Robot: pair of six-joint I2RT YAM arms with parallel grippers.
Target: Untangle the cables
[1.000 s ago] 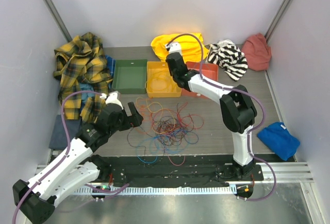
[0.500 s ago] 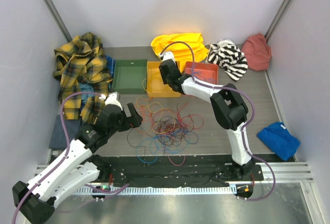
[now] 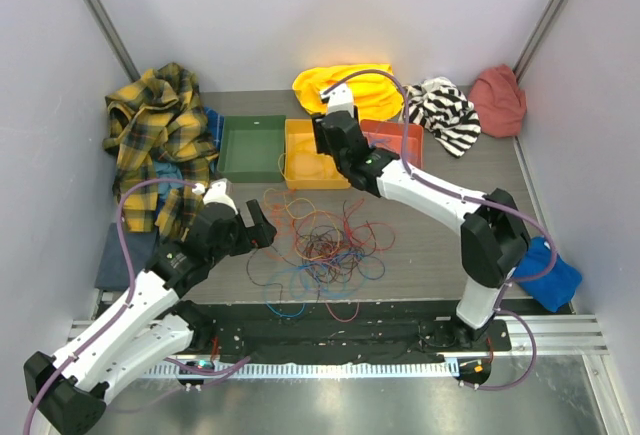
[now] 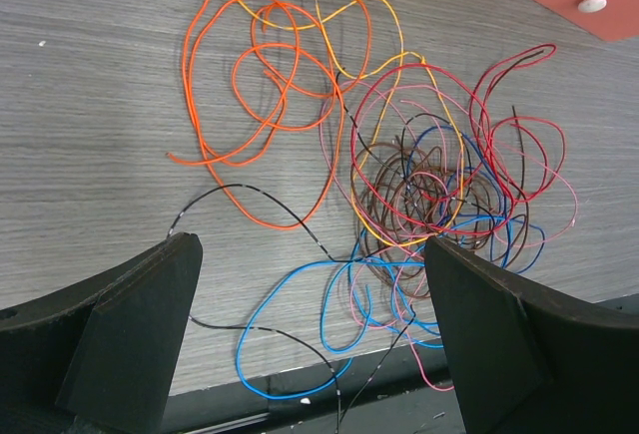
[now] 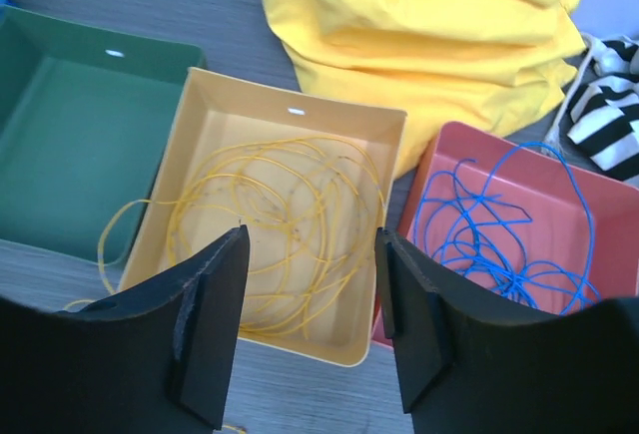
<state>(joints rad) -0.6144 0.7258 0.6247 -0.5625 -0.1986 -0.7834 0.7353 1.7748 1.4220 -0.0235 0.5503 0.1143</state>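
Observation:
The cables (image 3: pixel 325 245) lie in a loose tangle of orange, yellow, red, blue, pink and dark wires on the table. In the left wrist view, orange loops (image 4: pixel 265 95) spread left of the dense knot (image 4: pixel 439 185), and a blue loop (image 4: pixel 290 344) reaches the table's front edge. My left gripper (image 3: pixel 265 230) (image 4: pixel 315 354) stands open just left of the tangle, holding nothing. Over the yellow tray (image 3: pixel 292 155), my right gripper (image 3: pixel 325 150) (image 5: pixel 312 304) is open and empty. A yellow cable (image 5: pixel 290 224) lies coiled in that tray and a blue cable (image 5: pixel 489 234) in the red tray (image 5: pixel 439 155).
A green tray (image 3: pixel 250 147) (image 5: pixel 70 135) stands left of the yellow one. Clothes ring the back: a plaid shirt (image 3: pixel 160 130), a yellow cloth (image 3: pixel 365 85), a striped cloth (image 3: pixel 440 110) and a red cloth (image 3: pixel 497 100). A blue cloth (image 3: pixel 545 270) lies at the right.
My right gripper has gone from shut to open over the yellow tray, and its elbow has swung out to the right. The left arm has not moved.

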